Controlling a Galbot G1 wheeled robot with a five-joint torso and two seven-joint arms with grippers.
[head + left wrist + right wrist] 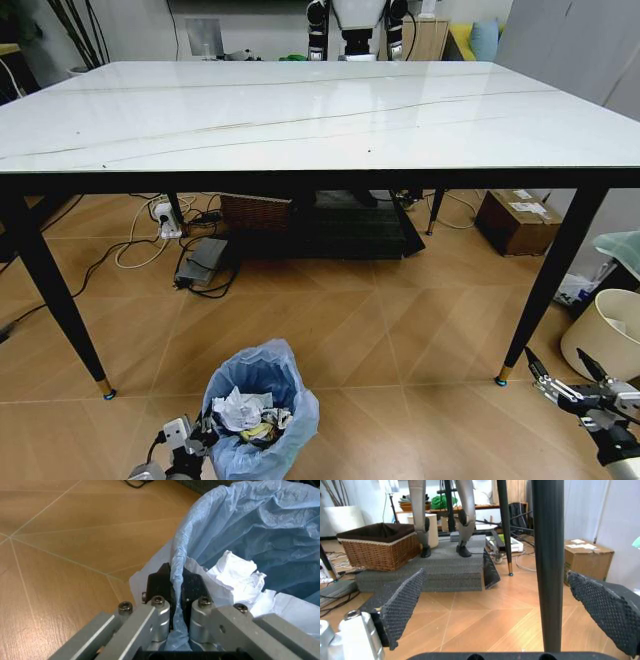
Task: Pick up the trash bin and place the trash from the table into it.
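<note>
Trash (pixel 245 412), white tissues and a yellow wrapper, sits in the small round blue-bagged trash bin (pixel 262 375) on the floor before the cleared marble-look table (pixel 300 115). Left wrist view: left gripper (pixel 176 587) pinches the bag rim (pixel 176 557); release gently, I'd say. Right gripper (pixel 505 596) hangs spread, a black table leg (pixel 549 555) beyond its pads.

No text, brand, number or sign can be read in any of the views. A white label is seen on the top of the brown cardboard box (pixel 518 220) at the right of the head view, under the far side of the white marble-look worktop (pixel 300 110), but its print cannot be made out. The same box (pixel 588 558) is shown at the right of the right wrist view, again with white stickers left illegible.
</note>
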